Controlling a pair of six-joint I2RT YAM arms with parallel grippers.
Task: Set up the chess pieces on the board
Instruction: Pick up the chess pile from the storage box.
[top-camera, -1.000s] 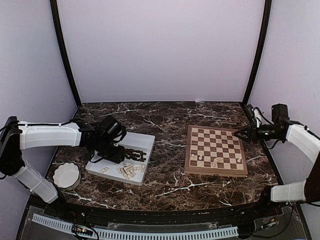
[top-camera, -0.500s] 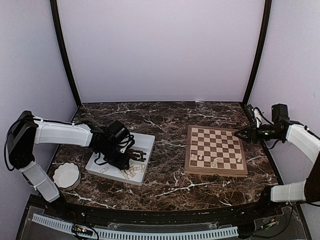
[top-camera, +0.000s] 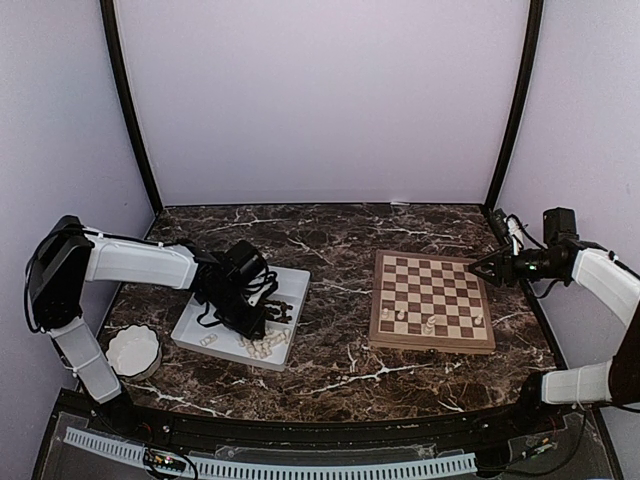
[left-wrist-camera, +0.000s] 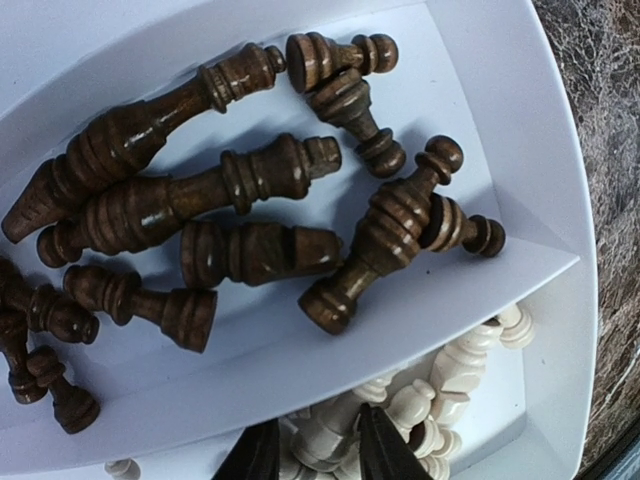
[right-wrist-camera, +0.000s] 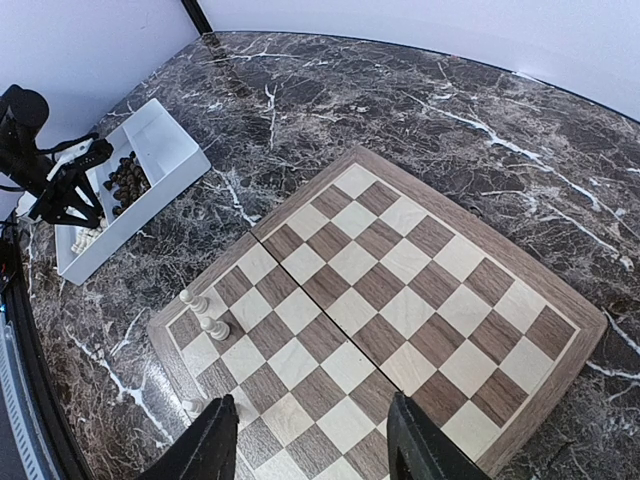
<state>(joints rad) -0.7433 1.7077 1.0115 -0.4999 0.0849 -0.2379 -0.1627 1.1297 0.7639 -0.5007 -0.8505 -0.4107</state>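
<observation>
The table (top-camera: 340, 240) is dark brown marble with white veins, closed in by pale lilac walls (top-camera: 320, 100), with a black pole (top-camera: 130, 110) curving down at each back corner. The board (top-camera: 430, 290) lies flat on the right half, a few pale pieces (top-camera: 400, 315) standing along its near rows. On the left sits a white tray (top-camera: 292, 277); one compartment holds the dark pieces (left-wrist-camera: 250, 250) lying in a heap, the next holds the cream pieces (left-wrist-camera: 440, 385). The left gripper (left-wrist-camera: 318, 455) reaches into the cream heap, its fingers straddling a piece; whether they pinch it cannot be told. The right gripper (right-wrist-camera: 315, 440) hovers by the board's far right corner, fingers spread, holding nothing. A white scalloped bowl (top-camera: 133, 350) stands near the tray's left corner.
</observation>
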